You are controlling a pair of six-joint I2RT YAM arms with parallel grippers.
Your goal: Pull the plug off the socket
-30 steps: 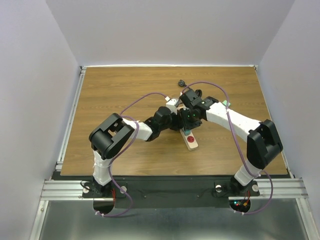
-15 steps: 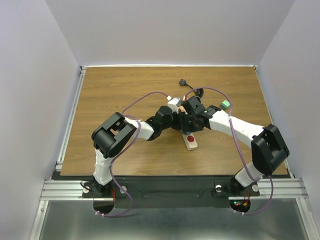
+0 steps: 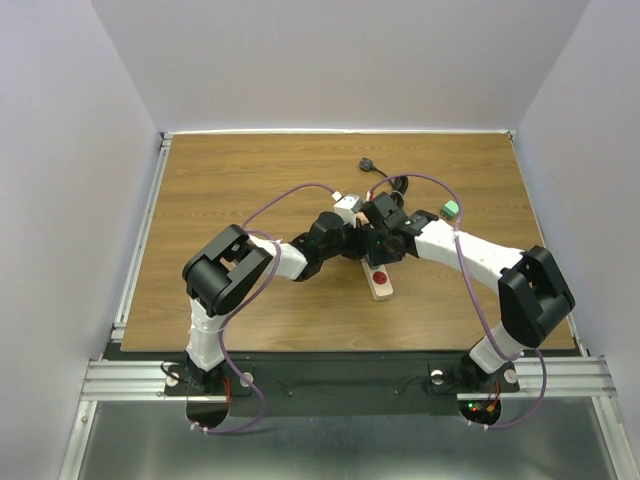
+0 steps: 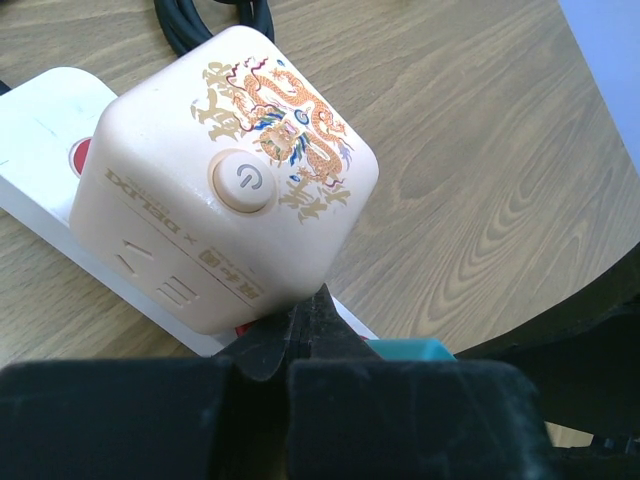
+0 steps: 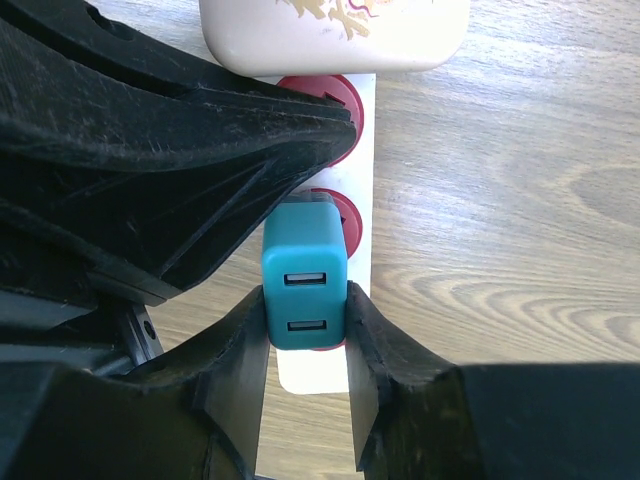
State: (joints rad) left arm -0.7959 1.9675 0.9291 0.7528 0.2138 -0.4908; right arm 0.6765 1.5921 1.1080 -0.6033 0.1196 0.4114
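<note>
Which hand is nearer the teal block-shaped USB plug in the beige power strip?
Right. The right hand grips the teal block-shaped USB plug on both sides; the shut left hand rests on the beige power strip just beside it.

Teal plug (image 5: pixel 304 275), pale socket (image 5: pixel 362 215) with red outlets (image 5: pixel 338 100), cream cube (image 4: pixel 180 240) bearing perhaps dragons.

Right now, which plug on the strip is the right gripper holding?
The teal USB charger, clamped in the right gripper; the beige dragon-print cube beside it is not.
</note>
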